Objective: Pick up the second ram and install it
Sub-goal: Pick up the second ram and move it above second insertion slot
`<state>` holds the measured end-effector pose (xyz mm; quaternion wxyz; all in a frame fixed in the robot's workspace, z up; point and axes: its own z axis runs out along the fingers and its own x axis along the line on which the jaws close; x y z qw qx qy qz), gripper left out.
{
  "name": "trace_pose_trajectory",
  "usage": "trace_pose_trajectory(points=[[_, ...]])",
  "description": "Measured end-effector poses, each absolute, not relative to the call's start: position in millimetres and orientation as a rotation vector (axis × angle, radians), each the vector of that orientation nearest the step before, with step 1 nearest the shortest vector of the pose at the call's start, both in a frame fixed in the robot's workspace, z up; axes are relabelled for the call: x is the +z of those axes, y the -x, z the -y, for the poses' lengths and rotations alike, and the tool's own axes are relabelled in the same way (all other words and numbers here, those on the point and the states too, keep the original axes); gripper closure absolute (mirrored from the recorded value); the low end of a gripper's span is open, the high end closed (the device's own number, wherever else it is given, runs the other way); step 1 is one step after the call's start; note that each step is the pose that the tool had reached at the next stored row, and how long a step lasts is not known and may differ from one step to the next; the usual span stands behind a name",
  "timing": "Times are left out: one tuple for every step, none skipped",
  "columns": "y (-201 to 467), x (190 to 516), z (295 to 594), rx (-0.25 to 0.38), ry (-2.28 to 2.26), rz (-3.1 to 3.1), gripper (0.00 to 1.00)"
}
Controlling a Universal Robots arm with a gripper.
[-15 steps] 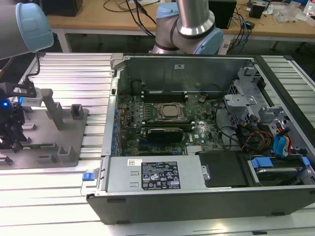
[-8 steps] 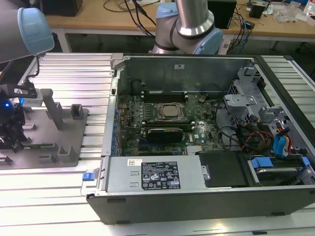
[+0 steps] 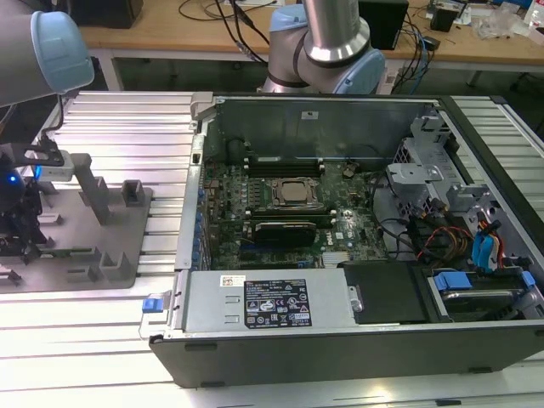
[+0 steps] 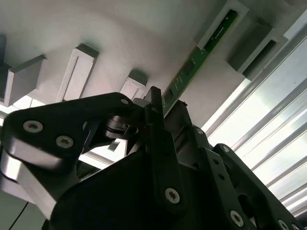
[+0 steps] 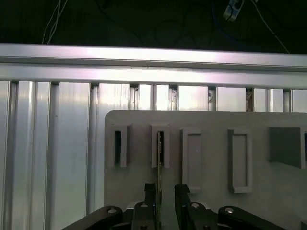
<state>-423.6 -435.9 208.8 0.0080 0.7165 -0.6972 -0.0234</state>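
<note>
The second ram (image 5: 159, 158) is a thin green stick standing on edge in a slot of the grey tray (image 5: 216, 206). In the second wrist view the second ram (image 4: 194, 67) runs from a raised slot block down between the black fingers. My gripper (image 5: 165, 189) straddles the near end of the stick. One finger sits close against the stick and the other stands a small gap away, so the jaws are open around it. In the exterior view my gripper (image 3: 21, 212) hangs low over the grey tray (image 3: 93, 255) at the exterior view's left.
The open computer case (image 3: 340, 221) lies at the exterior view's right of the tray, with its motherboard memory slots (image 3: 285, 166) and a black expansion card (image 3: 285, 229). Ribbed aluminium table (image 3: 127, 127) surrounds the tray. Upright grey blocks (image 3: 93, 191) stand on the tray near the gripper.
</note>
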Motion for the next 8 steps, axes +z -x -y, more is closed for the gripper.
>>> trace_pose_trajectory(points=[[423.6, 208.9, 436.0, -0.073, -2.239, 2.179, 0.72], [423.6, 209.1, 435.9, -0.073, -2.239, 2.179, 0.72], [423.7, 209.4, 436.3, -0.073, -2.239, 2.178, 0.72], [423.7, 209.1, 437.6, -0.073, -2.239, 2.179, 0.72], [423.6, 209.1, 437.6, -0.073, -2.239, 2.179, 0.72], [423.6, 209.0, 437.7, -0.073, -2.239, 2.179, 0.72], [423.6, 209.0, 437.7, -0.073, -2.239, 2.179, 0.72], [423.6, 208.9, 437.7, -0.073, -2.239, 2.179, 0.81]])
